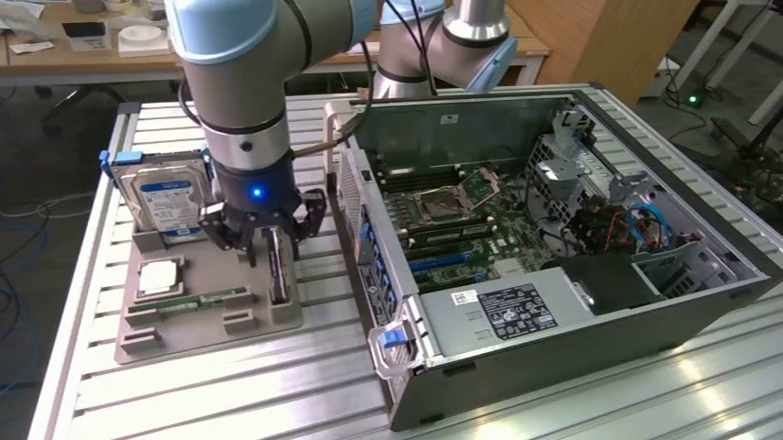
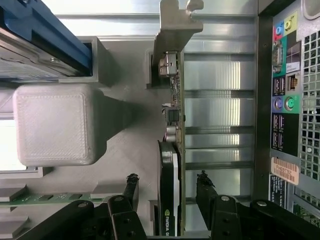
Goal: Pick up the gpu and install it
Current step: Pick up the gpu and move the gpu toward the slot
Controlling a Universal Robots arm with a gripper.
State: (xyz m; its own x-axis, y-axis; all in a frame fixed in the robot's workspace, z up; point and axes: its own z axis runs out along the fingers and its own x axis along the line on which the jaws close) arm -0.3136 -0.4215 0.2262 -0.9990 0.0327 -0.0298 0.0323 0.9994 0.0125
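The gpu (image 1: 279, 275) stands on its long edge in a slot of the grey holder tray (image 1: 245, 341), beside the computer case. In the wrist view it shows edge-on as a dark card (image 2: 169, 172) with its silver end bracket (image 2: 172, 35) at the far end. My gripper (image 1: 271, 240) hangs directly over the card. It is open (image 2: 166, 179), with one black finger on each side of the card's dark cooler. A visible gap separates each fingertip (image 2: 131, 182) from the card, so nothing is gripped.
On the same tray a silver hard drive (image 1: 165, 197) with a blue-white label stands upright, a green memory stick (image 1: 196, 301) stands on its long edge, and a processor (image 1: 159, 278) lies flat. The open computer case (image 1: 551, 211) lies to the exterior view's right, its rear panel (image 2: 287, 110) close to the card.
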